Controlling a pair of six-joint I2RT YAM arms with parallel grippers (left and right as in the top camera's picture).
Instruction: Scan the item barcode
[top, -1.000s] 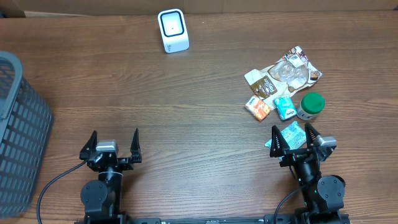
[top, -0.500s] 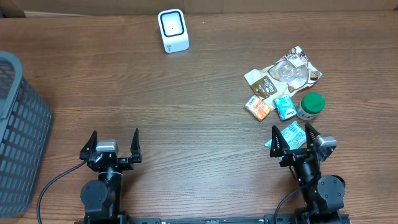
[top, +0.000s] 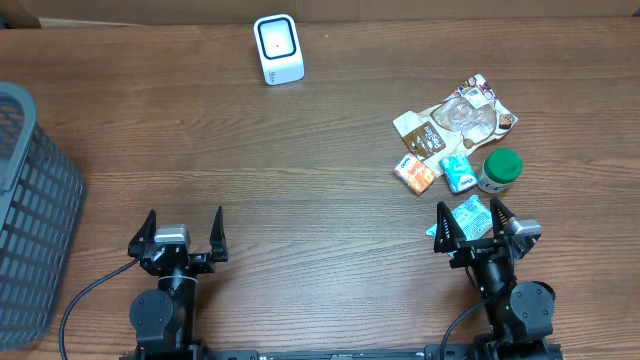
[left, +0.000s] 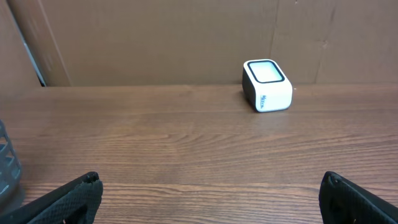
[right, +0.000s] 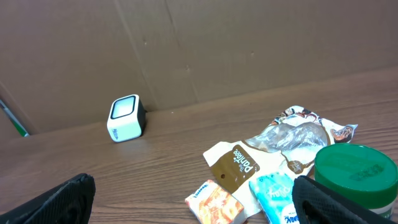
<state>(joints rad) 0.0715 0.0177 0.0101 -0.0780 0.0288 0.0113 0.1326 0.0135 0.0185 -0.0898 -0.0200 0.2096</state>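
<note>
Nothing moved; both jaws wide, scanner (top: 278, 49) untouched

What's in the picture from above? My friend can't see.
At a wooden table, the robot's left end effector and right end effector are open. Snack packets and a green-lidded jar lie by the right one; white scanner at back, grey basket far left.

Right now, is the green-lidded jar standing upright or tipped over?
Upright: the jar shows its round green lid facing up toward the overhead camera.
</note>
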